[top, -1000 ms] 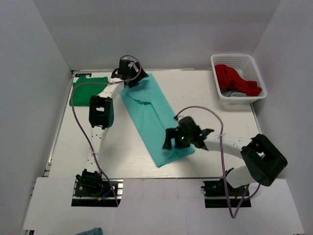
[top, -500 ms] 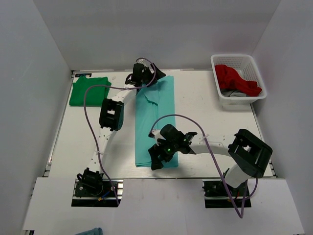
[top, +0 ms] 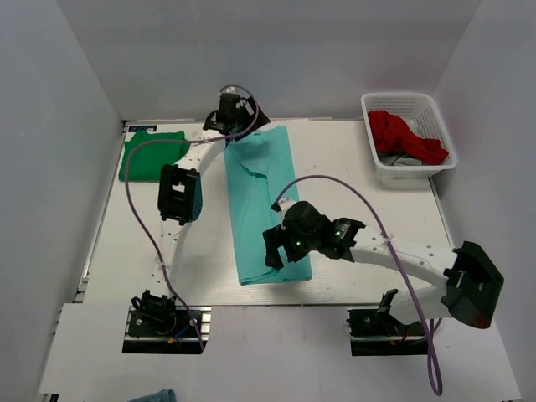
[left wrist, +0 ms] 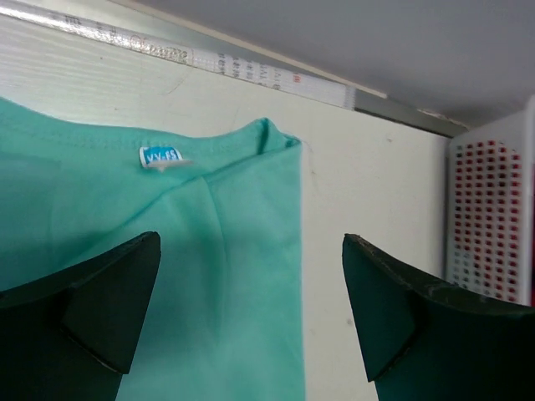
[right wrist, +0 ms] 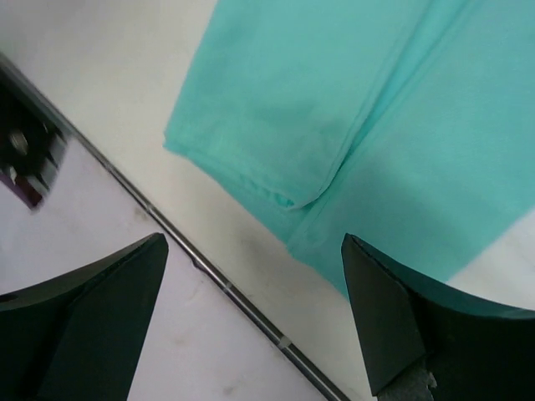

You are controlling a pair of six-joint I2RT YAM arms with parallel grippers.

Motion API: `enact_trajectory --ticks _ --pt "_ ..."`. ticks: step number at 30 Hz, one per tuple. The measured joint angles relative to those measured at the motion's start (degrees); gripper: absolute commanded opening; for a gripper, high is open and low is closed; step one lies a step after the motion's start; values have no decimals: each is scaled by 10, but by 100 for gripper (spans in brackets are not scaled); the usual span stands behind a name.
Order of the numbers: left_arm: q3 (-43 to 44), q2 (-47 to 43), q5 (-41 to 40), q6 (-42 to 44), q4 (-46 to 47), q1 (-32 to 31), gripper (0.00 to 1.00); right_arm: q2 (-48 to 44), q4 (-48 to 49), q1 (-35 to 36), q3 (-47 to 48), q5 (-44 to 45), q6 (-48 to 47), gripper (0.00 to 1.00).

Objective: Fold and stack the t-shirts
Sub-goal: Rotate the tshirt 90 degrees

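Open left claw, open right claw

White table enclosed by plain grey walls

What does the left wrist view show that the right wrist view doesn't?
Only the left wrist view shows the teal shirt at its collar, with a blue label, and the white basket. Only the right wrist view shows the shirt's folded hem corner near the table edge. Both show the shirt lying beneath an open, empty gripping part: the left end effector and the right end effector.
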Motion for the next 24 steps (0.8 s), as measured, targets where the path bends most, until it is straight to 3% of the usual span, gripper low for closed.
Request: enact_trajectory --ticks 4,11,13,16,19,24 --pt "-114 -169 0 34 -56 3 100 -42 -13 -1 5 63 50 90" --pt "-659 -710 -3 52 38 -39 100 -50 -38 -12 -32 141 117 90" --pt "-798 -824 9 36 48 -60 100 -58 -47 -20 -55 151 126 90" --pt "-960 -909 24 13 31 -79 100 -79 -48 -37 -91 151 132 90" --pt "-1067 -942 51 -11 -35 -98 100 -109 -45 -51 -127 138 133 90" --pt "-1138 -1036 96 -46 -97 -141 98 -170 -30 -66 -192 90 131 90"
